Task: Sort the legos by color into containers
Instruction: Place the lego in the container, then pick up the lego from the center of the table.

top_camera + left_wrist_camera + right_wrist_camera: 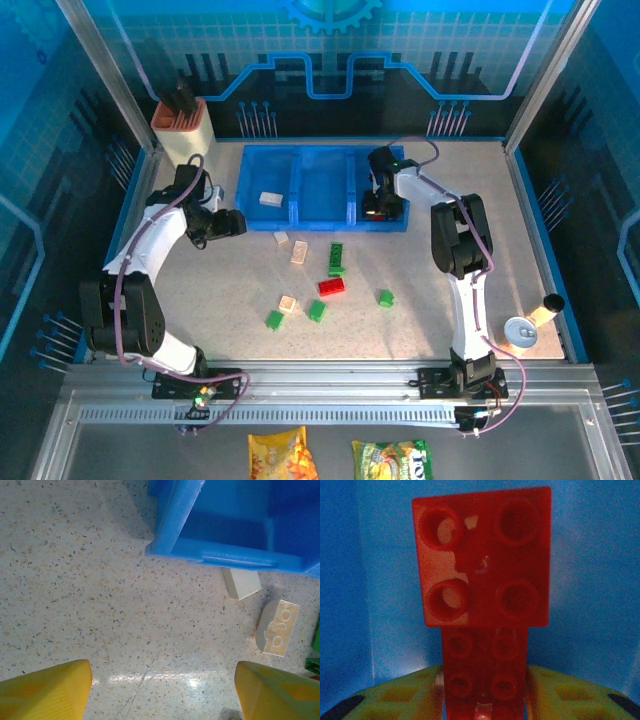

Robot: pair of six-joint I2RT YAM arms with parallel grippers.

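The blue three-bin tray (300, 160) stands at the back of the table. My right gripper (378, 205) is down in its right bin, shut on a narrow red brick (485, 670). A wider red studded brick (482, 560) shows just beyond it against the blue bin floor (590, 580); I cannot tell whether the two are joined. One cream brick (270, 198) lies in the left bin. My left gripper (228, 222) hangs open and empty over bare table by the tray's front left corner (200, 550). Two cream bricks (241, 582) (277, 627) lie ahead of it.
Loose on the table are a red brick (331, 286), green bricks (337, 258) (385, 297) (317, 310) (274, 320) and a cream brick (288, 304). A beige holder with an orange rim (182, 125) stands back left. A round can (520, 331) sits front right.
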